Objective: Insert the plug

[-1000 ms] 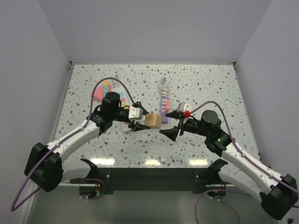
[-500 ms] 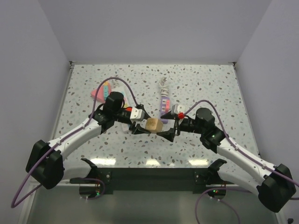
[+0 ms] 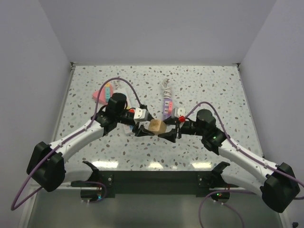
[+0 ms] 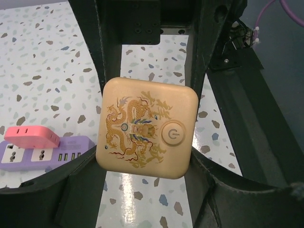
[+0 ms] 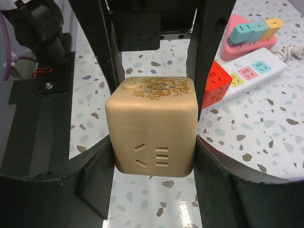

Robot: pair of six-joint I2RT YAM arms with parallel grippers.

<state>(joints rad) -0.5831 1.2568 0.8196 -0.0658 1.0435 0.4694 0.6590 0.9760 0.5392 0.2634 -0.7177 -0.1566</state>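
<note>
Speckled terrazzo table (image 3: 213, 80) fills a booth with pale lilac walls (image 3: 152, 28). From its near edge the left arm (image 3: 76, 137) and the right arm (image 3: 242, 156), white with black joints, bend inward so that their wrists meet near the table's middle. Between them is the tan cube-shaped socket adaptor with a gold dragon print (image 3: 156, 126), with a gripper on either side. The left gripper (image 4: 148, 161) is opening to let go of it: its black fingers (image 4: 71, 190) are still at the lower corners of the printed face, which also carries a round power button (image 4: 174, 133). The right gripper (image 5: 153, 154) is closed on the same cube from the opposite side, its fingers (image 5: 92, 183) flat against two side walls, a face of slots (image 5: 161, 156) turned toward its camera. The cube hangs above the table. Just beyond it lies a purple power strip (image 3: 166, 107) with a pink adaptor (image 4: 31, 137) on it and a white cable (image 3: 165, 85) bunched at the far end. By the left wrist lies a white power strip with coloured sockets (image 5: 251, 73), a red wedge-shaped adaptor (image 5: 217, 85) on it. Farther left sits a pink triangular socket block (image 3: 101, 94).
</note>
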